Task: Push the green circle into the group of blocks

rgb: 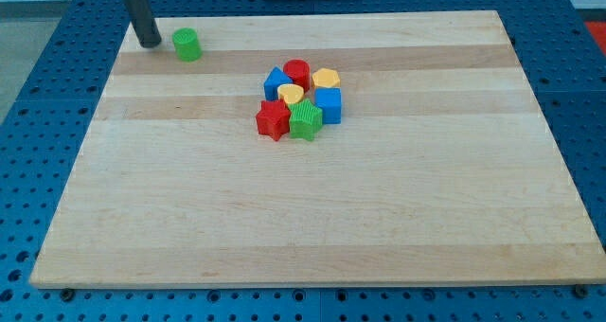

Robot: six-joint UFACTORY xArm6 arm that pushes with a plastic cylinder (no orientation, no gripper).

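Observation:
The green circle [187,44] stands alone near the board's top left corner. My tip [150,44] rests on the board just to the left of it, a small gap between them. The group of blocks lies right of and below them, near the board's middle top: a red circle [297,73], a blue block [277,82], a yellow block [326,79], a yellow heart [291,96], a blue cube [328,105], a red star [273,120] and a green star [305,121], packed close together.
The wooden board [312,227] lies on a blue perforated table [28,85]. The board's top edge runs just above my tip and the green circle.

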